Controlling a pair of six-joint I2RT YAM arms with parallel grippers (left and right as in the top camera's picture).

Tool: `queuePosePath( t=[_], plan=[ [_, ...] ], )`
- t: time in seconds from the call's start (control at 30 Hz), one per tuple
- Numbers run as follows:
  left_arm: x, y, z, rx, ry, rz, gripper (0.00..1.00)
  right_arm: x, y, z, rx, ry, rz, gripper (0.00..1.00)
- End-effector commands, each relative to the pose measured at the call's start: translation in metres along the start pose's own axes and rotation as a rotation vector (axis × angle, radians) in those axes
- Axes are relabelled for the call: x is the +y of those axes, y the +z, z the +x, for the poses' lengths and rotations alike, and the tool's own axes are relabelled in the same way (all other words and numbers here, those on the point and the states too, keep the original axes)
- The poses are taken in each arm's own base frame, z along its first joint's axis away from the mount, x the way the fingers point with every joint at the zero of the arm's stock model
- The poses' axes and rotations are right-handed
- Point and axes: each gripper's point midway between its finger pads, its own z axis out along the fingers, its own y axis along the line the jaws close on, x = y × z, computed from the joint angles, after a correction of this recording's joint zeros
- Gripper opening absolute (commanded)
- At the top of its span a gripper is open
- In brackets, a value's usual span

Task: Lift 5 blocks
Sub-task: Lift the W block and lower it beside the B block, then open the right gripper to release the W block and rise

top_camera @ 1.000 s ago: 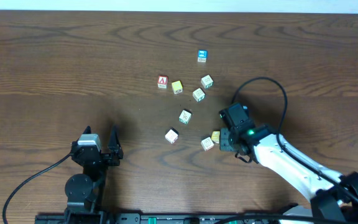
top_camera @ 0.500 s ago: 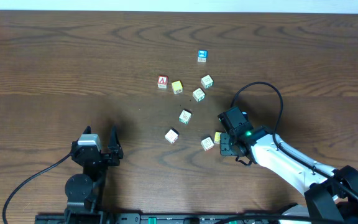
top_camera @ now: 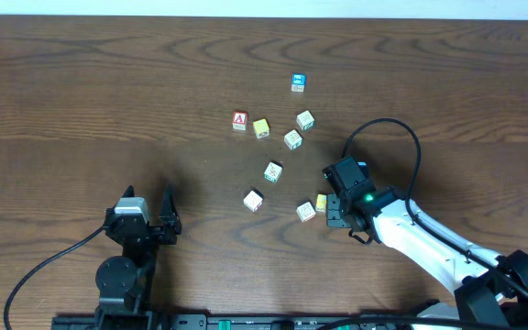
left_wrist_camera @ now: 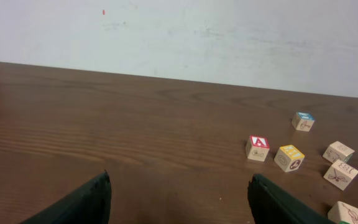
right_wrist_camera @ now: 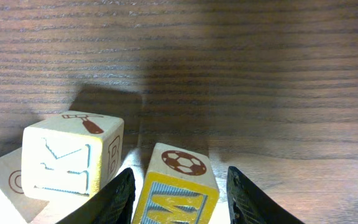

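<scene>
1. At the near right of the table [top_camera: 81, 92], the right gripper [right_wrist_camera: 180, 190] is set low over a yellow block [right_wrist_camera: 182, 163] with a football on a side face. The block rests on the wood between the two fingers.
2. A whitish K block [right_wrist_camera: 70, 155] lies just beside one finger, at the yellow block's flank.
3. The jaws are held apart, one on each side of the yellow block. A sliver of gap is seen at the finger away from the K block, so no clamp is shown.
4. The left gripper [left_wrist_camera: 180, 199] is spread wide and empty, parked well apart at the near left.
5. The step in hand is judged to be one lift of the series, centred on this yellow block. How many lifts are done cannot be told.
6. If the block is to be raised, the jaws must be closed squarely on its free sides and drawn straight up.
7. Little room is left on the K block's side, while bare wood is open on the other side and beyond.
8. The other blocks [top_camera: 273, 171] are scattered toward the table's middle, well clear of every edge.
</scene>
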Motion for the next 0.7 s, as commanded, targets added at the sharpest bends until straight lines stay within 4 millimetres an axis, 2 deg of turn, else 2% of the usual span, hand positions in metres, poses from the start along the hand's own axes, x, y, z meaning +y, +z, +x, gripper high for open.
queuePosePath(
  t=[0.0, 0.03, 0.17, 0.3, 0.67],
  plan=[
    [0.007, 0.001, 0.015, 0.047, -0.007, -0.033, 0.71, -0.004, -0.005, -0.012, -0.048, 0.005, 0.023, 0.45],
    [0.007, 0.001, 0.015, 0.047, -0.007, -0.033, 0.71, -0.004, -0.005, -0.012, -0.05, 0.005, 0.022, 0.45],
    [0.007, 0.001, 0.016, 0.047, -0.007, -0.033, 0.71, -0.003, -0.006, -0.015, -0.059, 0.006, 0.016, 0.33],
    [0.007, 0.001, 0.015, 0.047, -0.007, -0.033, 0.71, -0.001, -0.006, -0.017, -0.067, 0.005, 0.012, 0.29],
    [0.007, 0.001, 0.015, 0.047, -0.007, -0.033, 0.71, 0.005, -0.007, -0.027, -0.108, -0.003, -0.012, 0.34]
  ],
)
